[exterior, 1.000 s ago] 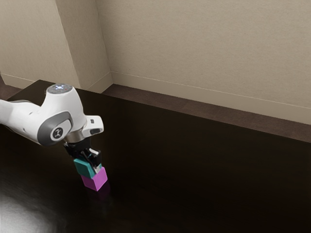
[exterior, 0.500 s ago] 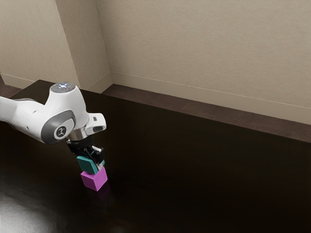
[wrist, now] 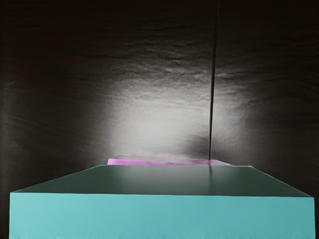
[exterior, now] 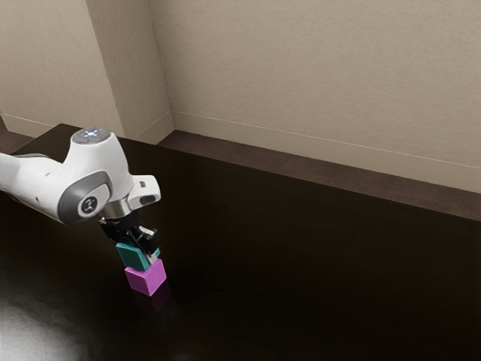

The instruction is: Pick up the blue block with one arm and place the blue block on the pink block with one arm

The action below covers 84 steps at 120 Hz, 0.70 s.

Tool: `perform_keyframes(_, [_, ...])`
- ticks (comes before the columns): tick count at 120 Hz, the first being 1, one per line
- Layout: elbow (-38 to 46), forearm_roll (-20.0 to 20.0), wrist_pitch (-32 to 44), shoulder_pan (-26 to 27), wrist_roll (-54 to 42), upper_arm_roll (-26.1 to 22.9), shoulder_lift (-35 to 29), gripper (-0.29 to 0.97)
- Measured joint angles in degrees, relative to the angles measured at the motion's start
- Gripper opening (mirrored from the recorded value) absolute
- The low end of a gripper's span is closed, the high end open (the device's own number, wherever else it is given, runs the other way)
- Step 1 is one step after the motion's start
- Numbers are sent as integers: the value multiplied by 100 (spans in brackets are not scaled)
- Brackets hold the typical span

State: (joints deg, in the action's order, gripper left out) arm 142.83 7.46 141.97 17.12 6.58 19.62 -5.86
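Gripper (exterior: 137, 243): closed on the blue block, fingers pointing down and clamping it from two sides.
Blue block (exterior: 132, 256): held between the fingers, right under the hand. In the wrist view its top face (wrist: 159, 209) sits closest to the camera.
Pink block (exterior: 148, 278): directly below the hand and the blue block, resting on the table. In the wrist view a thin strip of it (wrist: 164, 161) shows past the blue block's far edge.
Key relation: blue is over pink but not square to it. Blue sits a little toward the exterior view's left of pink's centre and looks slightly turned against it.
Contact: the two faces look touching or just apart; I cannot tell which.
Axis: both blocks are near-cubes, so no long axis matters.
Arm: one only, so no choice of hand.
Table (exterior: 316, 256): dark and glossy, spreading out from under the hand.
Step, as I judge it: placing, with the release not yet done.
Next move calls for: a small settle downward, then opening. The offset risks a tilt on release.
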Motion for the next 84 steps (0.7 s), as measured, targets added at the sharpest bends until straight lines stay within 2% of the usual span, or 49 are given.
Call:
perform_keyframes(47, [19,-44,-4,-44,-54,34,-93,59])
perform_keyframes(61, [-8,-43,-119,-19,-113,45,-577,62])
perform_keyframes(84, [-94,-47,-838,-52,-113,-154,-1604,64])
